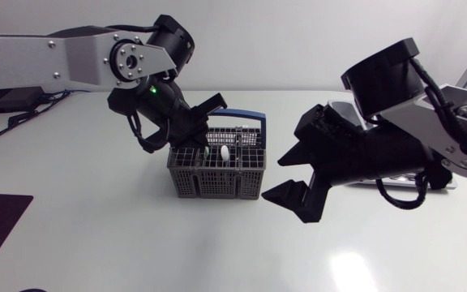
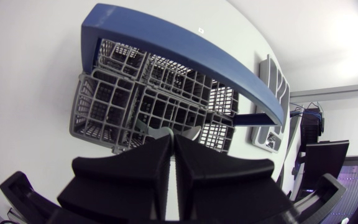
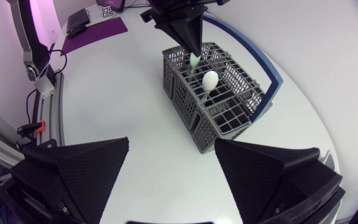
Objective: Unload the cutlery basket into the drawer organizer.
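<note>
cutlery basket: grey mesh with a blue handle, upright at mid-table. holds a white spoon and a pale green piece, both standing in its compartments.
left gripper: over the basket, pointing down, fingers nearly together and pinched on the top of the pale green piece.
right gripper: just beside the basket, above the table, fingers spread wide, holding nothing.
drawer organizer: grey, beyond the basket, under the right arm.
</note>
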### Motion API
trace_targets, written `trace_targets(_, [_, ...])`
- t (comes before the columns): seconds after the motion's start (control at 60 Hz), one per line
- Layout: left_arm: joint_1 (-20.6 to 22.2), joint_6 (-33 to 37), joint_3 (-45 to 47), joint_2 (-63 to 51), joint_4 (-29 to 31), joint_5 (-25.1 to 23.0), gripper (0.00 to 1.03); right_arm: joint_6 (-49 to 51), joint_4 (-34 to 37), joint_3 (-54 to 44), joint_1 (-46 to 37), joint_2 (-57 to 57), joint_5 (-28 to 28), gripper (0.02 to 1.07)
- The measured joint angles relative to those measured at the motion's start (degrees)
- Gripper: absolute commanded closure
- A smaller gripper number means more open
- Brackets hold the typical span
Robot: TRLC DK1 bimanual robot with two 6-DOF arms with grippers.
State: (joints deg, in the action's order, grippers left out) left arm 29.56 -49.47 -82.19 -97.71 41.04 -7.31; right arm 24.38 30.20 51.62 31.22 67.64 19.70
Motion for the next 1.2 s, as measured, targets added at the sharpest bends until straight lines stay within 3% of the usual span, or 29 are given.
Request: trace_targets(1.2, [-1.3, -1.8, 3.4, 14.9, 0.0, -6.0, 0.99, -0.8, -0.4, -1.8, 1.2, -1.9, -1.9, 0.07])
